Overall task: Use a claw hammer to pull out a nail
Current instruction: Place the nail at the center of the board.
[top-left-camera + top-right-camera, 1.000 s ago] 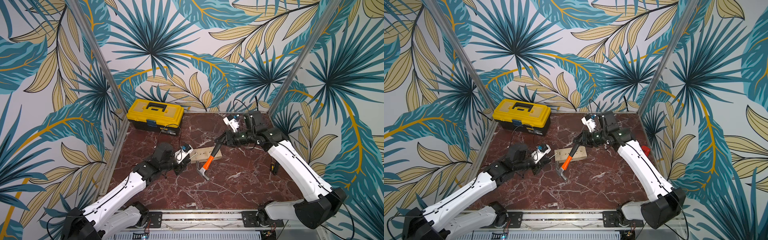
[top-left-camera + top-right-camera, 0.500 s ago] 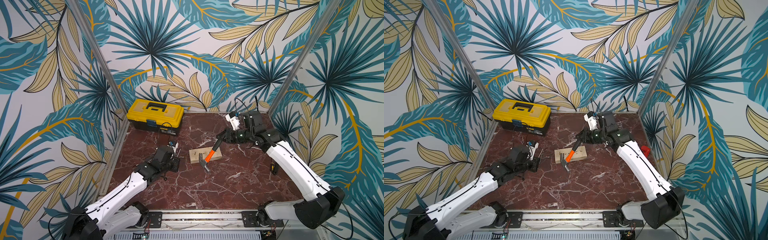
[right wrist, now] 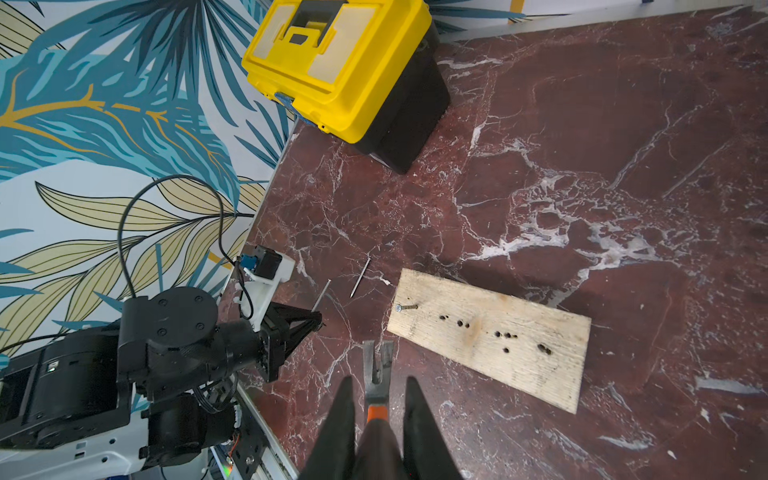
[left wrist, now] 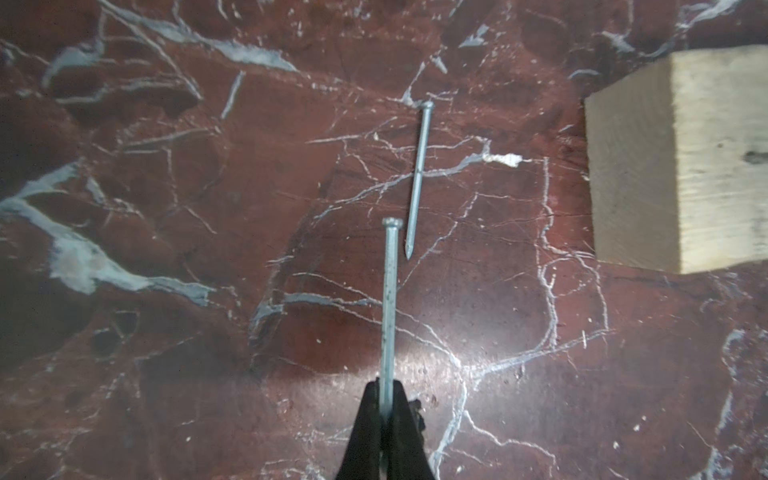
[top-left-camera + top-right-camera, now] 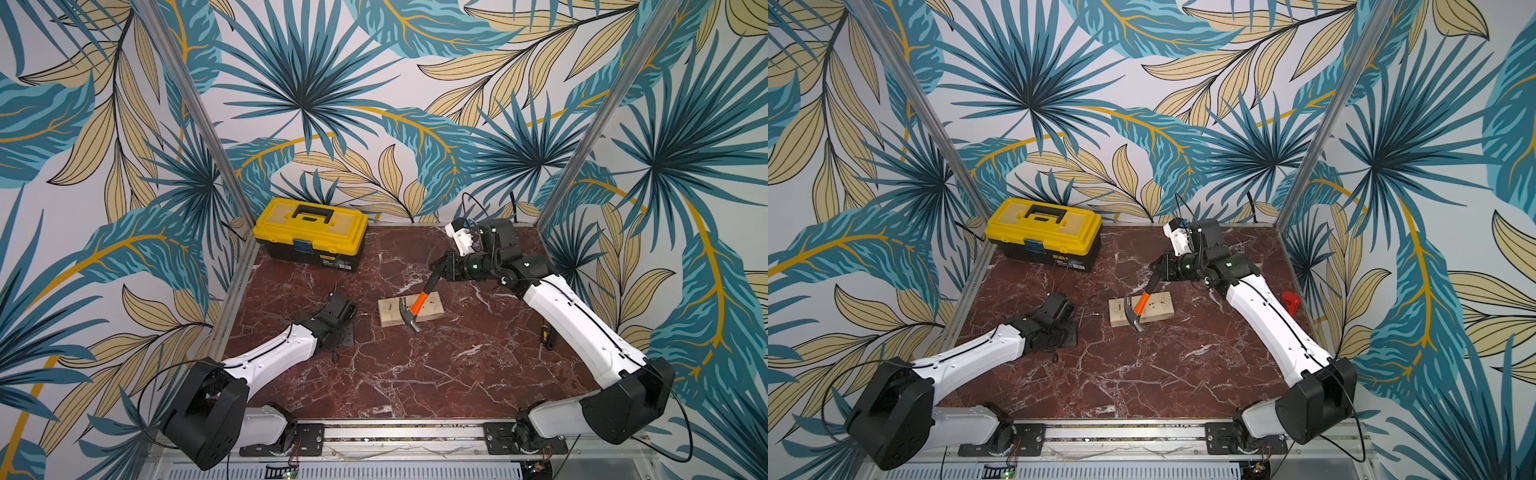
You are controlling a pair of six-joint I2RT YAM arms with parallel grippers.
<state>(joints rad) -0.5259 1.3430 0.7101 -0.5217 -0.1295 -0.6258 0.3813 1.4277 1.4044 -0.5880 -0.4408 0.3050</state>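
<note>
On the near left of the red marble surface [image 5: 415, 374], the left gripper [image 4: 385, 388] is pinched tight on the pointy end of the held nail [image 4: 389, 299], and the nail's flat head sticks out in front. A loose nail [image 4: 417, 178] lies flat on the surface just beside that head. A little to the right, in the middle, sits the wood block [image 5: 434, 309] with many small holes in its top. A stuck nail [image 3: 402, 308] sticks out of the block's left end. The claw hammer [image 5: 422, 298] leans over the block, with its silver head low by the near left part and its forked claw near the stuck nail but not around it. I cannot tell if the head touches the wood. Farther back on the right, the right gripper [image 3: 379, 386] is closed tight on the hammer's black lower shaft. In the far left corner sits a yellow toolbox [image 5: 311, 230] with its lid shut.
</note>
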